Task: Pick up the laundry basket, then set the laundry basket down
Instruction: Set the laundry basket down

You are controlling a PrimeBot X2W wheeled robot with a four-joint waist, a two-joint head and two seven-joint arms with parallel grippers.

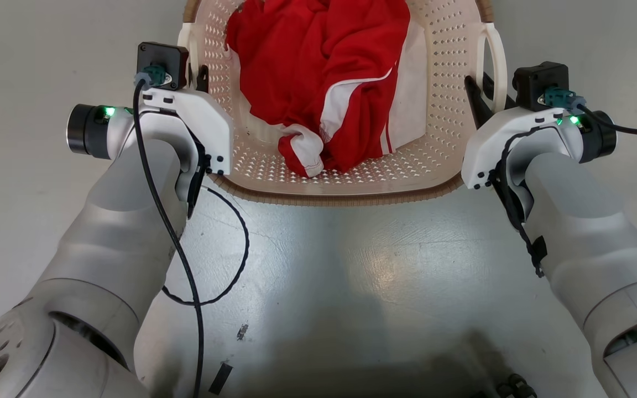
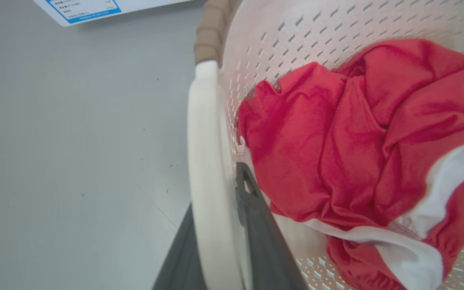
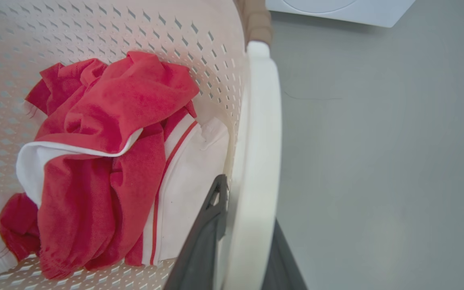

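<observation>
Laundry basket (image 1: 445, 110): one, between my two claws, over grey floor (image 1: 31, 182).
Left gripper (image 2: 216, 201): mine, clenched on left handle (image 2: 206, 161).
Right gripper (image 3: 248, 205): mine, clenched on right handle (image 3: 258, 141).
Clothes (image 1: 324, 72): one red-and-white heap, inside.

— How's the feed on your end?
— Bright and even. On the head view I get a pale glare patch on the floor (image 1: 385, 260), lit from above, and a soft dark shadow along the bottom edge.
— And my wrist cameras?
— Wide-angle bend toward the edges. Up close, the handle (image 2: 206, 181) and fingers (image 2: 264, 241) blur; the red cloth (image 2: 357, 133) is sharper.
</observation>
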